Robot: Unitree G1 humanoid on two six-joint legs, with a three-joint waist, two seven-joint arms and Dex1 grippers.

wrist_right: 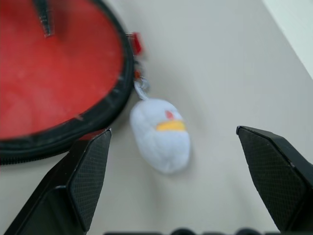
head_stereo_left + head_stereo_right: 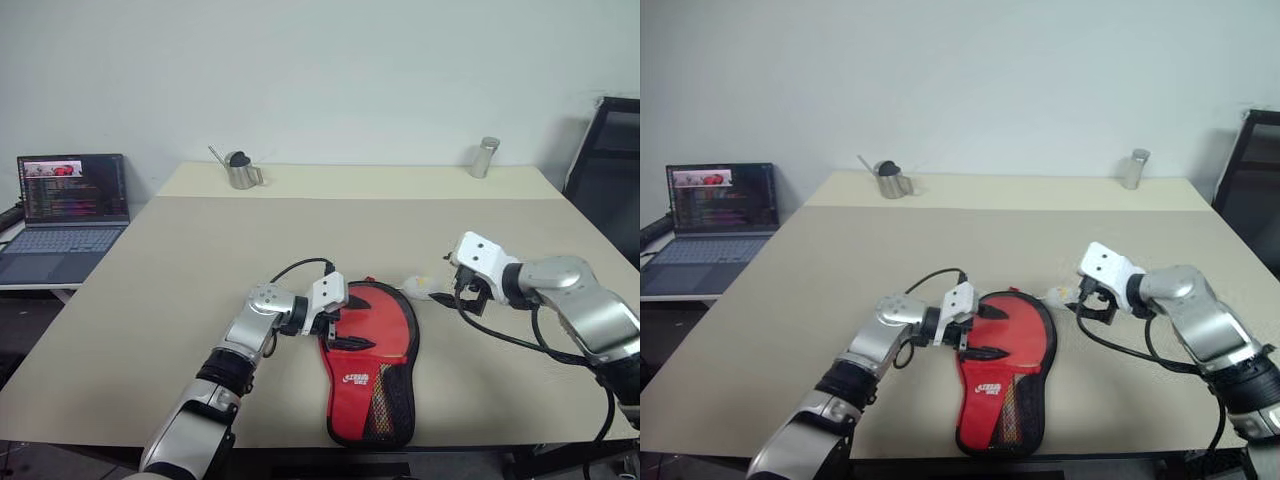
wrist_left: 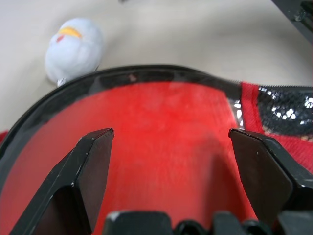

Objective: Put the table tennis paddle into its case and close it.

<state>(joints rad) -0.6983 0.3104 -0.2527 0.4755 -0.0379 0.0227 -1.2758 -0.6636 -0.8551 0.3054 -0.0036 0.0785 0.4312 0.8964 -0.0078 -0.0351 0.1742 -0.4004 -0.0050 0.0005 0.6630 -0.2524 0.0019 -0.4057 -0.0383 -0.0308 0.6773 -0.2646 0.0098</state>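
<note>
the case (image 2: 368, 365) lies red side up at the lower centre of the head view, near the table's (image 2: 200, 260) front edge. the left gripper (image 2: 340, 330) hovers over it, jaws wide, holding nothing. the right gripper (image 2: 470, 298), wide too, hangs above a small white plush charm (image 1: 160, 134) just beside the case's rim.

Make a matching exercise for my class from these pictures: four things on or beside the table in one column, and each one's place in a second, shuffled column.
Things:
1. case
2. plush charm
3. laptop
4. metal pitcher

Places:
A. off the table's left edge, lid raised
B. at the table's near edge, red side up
C. clipped beside the case's round end
D. near the table's far edge, left of centre

Pairs: 1-B, 2-C, 3-A, 4-D
</note>
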